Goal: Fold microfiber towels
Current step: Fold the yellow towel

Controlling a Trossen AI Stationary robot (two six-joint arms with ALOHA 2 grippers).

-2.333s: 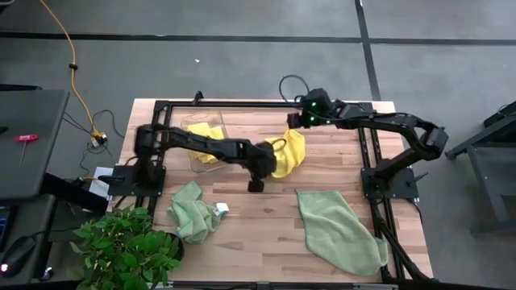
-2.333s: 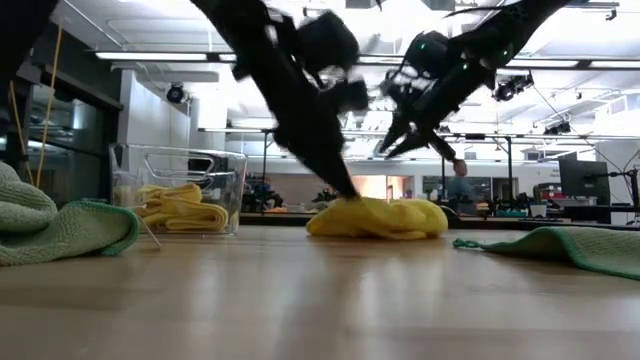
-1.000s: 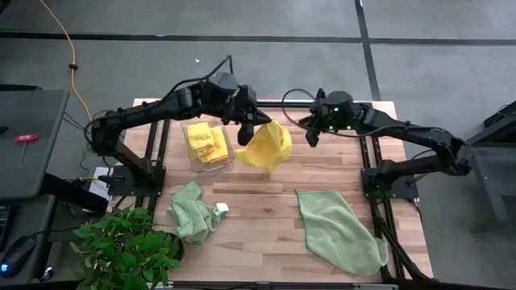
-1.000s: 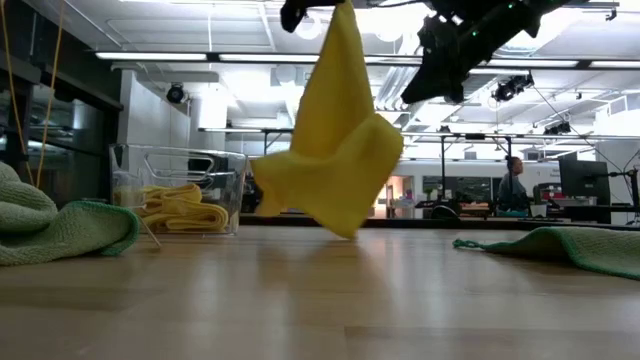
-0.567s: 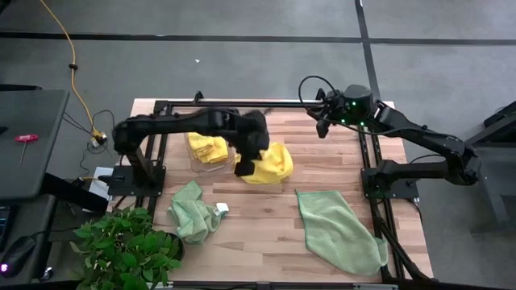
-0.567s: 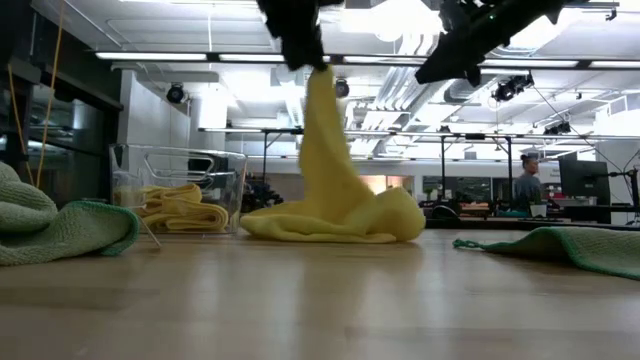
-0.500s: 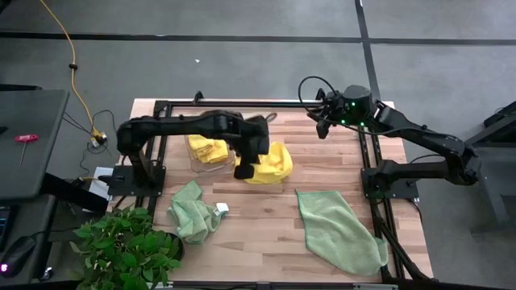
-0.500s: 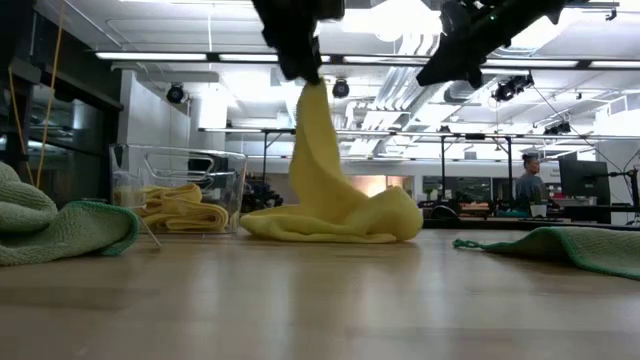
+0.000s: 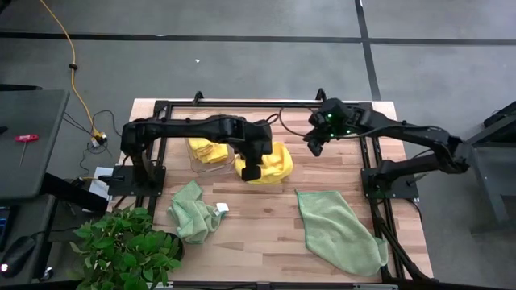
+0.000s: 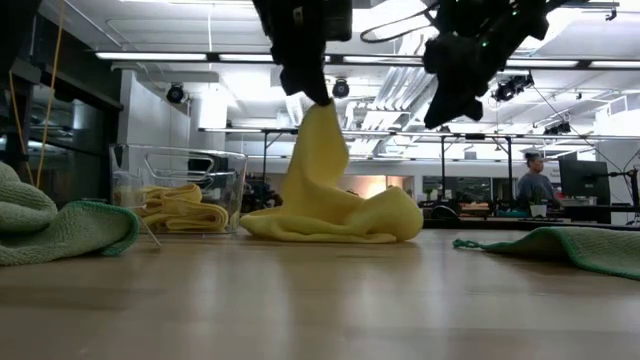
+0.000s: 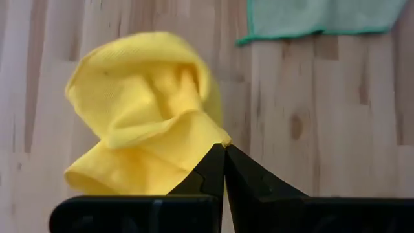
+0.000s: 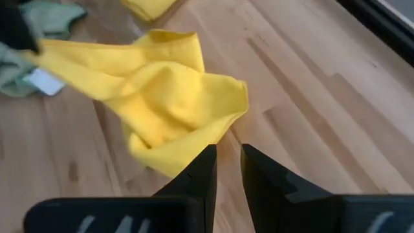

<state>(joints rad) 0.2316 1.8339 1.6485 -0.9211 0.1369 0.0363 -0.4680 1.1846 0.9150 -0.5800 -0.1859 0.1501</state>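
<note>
Yellow microfiber towel (image 9: 272,163), the one in work: I see it bunched on the wooden counter (image 9: 266,225) just beside the clear plastic bin (image 9: 201,153), with one corner drawn up into a peak while the rest pools on the wood. My left gripper (image 11: 224,150) has its jaws pressed fully together on that raised corner; in the low view the cloth hangs from it in a narrow column that widens into the heap below. My right gripper (image 12: 228,155) hangs in the air on the side of the yellow towel away from the bin, clear of the cloth; its jaws stand slightly parted with a narrow gap and nothing between them.

Folded yellow towels (image 9: 206,149) lie inside the bin, seen through its wall in the low view.

A crumpled green towel (image 9: 194,211) lies on the near side of the bin, close to the leafy plant (image 9: 125,250) at the counter's corner. A second green towel (image 9: 339,231) is spread mostly flat, well apart from the bin, beyond the yellow towel and toward the counter's near edge on the right arm's side.

A person (image 10: 535,185) stands far off in the room behind the counter.
</note>
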